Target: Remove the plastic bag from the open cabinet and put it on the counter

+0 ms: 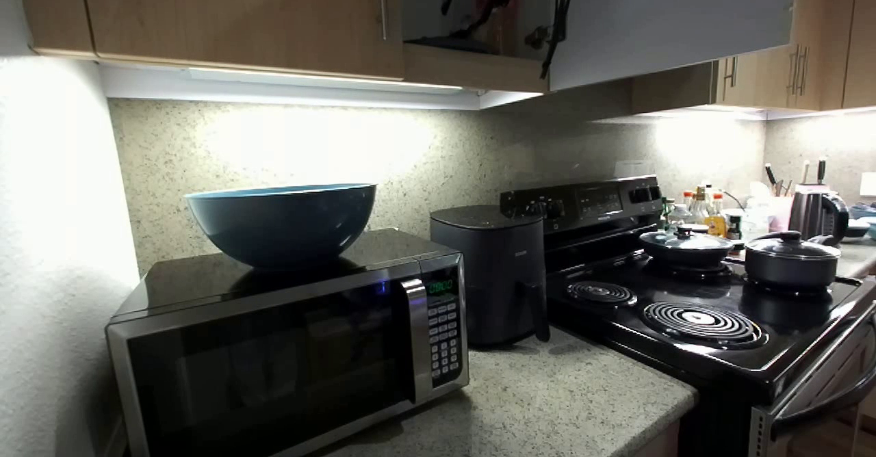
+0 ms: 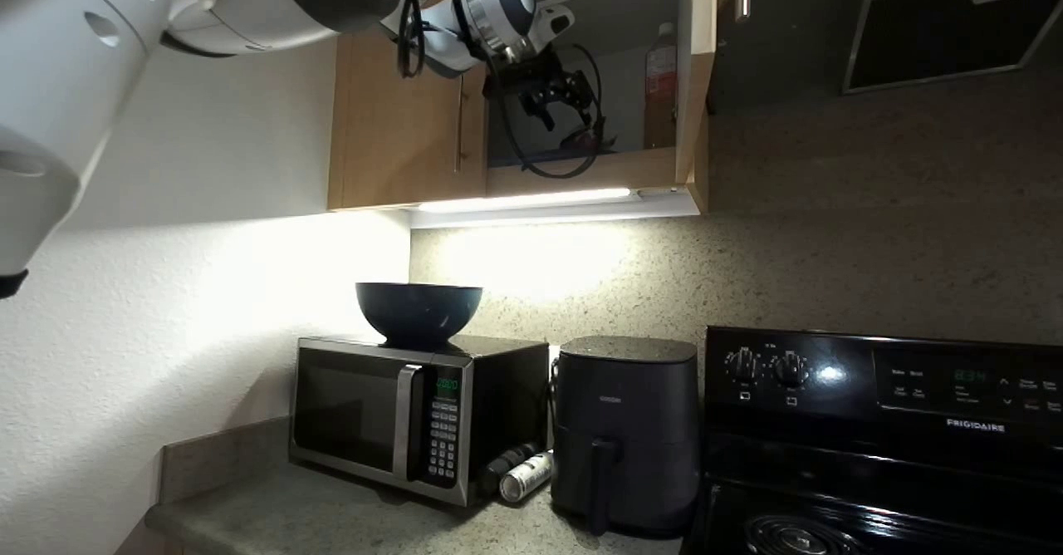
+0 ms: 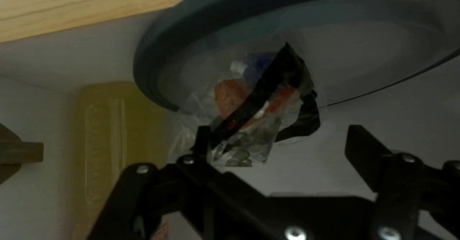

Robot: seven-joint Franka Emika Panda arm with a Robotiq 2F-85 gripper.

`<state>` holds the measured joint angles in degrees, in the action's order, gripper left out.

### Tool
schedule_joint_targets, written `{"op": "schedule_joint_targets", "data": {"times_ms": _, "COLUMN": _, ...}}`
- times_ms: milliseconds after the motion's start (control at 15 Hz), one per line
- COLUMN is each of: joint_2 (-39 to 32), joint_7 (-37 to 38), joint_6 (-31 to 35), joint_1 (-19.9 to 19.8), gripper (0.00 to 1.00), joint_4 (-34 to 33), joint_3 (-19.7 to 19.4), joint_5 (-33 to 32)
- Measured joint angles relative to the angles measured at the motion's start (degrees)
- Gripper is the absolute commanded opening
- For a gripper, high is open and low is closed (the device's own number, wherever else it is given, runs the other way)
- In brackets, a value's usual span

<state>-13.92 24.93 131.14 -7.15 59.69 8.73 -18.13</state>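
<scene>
- my end effector (image 3: pixel 280 134) is open at the cabinet's (image 2: pixel 648 170) mouth, its fingers (image 3: pixel 363 150) spread wide apart.
- the bag (image 3: pixel 258 100) is in the cabinet, at the rim of a dark dish (image 3: pixel 230 6); in the wrist view one finger overlaps the bag's edge, and i can't tell whether they touch.
- between the bag and the opposite finger i see pale cabinet surface.
- the door (image 1: pixel 671 26) is swung open toward the stove (image 1: pixel 616 334), with a bottle (image 2: pixel 661 81) just beside it inside.
- in an exterior view my cable (image 2: pixel 555 176) loops across the cabinet's bottom edge.
- below, counter (image 1: pixel 547 388) surface shows in front of the air fryer (image 1: pixel 489 286), between the microwave (image 1: pixel 274 361) and the stove.
- a can (image 2: pixel 526 477) lies between microwave and air fryer; a bowl (image 1: pixel 287 228) sits on the microwave in both exterior views.
- strip light (image 2: pixel 531 203) washes the speckled wall (image 1: pixel 404 170).
</scene>
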Motion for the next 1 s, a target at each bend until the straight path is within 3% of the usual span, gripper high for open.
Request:
{"op": "schedule_joint_targets", "data": {"times_ms": 200, "joint_2": -0.43, "joint_7": -0.02, "joint_6": -2.54, "joint_1": 0.00, "gripper": 1.00, "joint_4": -0.01, "joint_3": 0.00, "joint_5": 0.00}}
{"op": "schedule_joint_targets", "data": {"times_ms": 267, "joint_2": -0.72, "joint_7": -0.02, "joint_6": -3.17, "joint_1": 0.00, "gripper": 0.75, "joint_4": -0.01, "joint_3": -0.01, "joint_5": 0.00}}
{"op": "schedule_joint_targets", "data": {"times_ms": 400, "joint_2": -1.56, "joint_7": -0.02, "joint_6": -3.68, "joint_1": -0.02, "gripper": 0.67, "joint_4": -0.01, "joint_3": -0.11, "joint_5": 0.00}}
{"op": "schedule_joint_targets", "data": {"times_ms": 933, "joint_2": -3.08, "joint_7": -0.02, "joint_6": -3.71, "joint_1": -0.04, "gripper": 0.13, "joint_4": -1.70, "joint_3": -0.90, "joint_5": -0.38}}
{"op": "schedule_joint_targets", "data": {"times_ms": 1000, "joint_2": -3.13, "joint_7": -0.02, "joint_6": -3.71, "joint_1": 0.00, "gripper": 0.11, "joint_4": -1.86, "joint_3": -0.89, "joint_5": -0.38}}
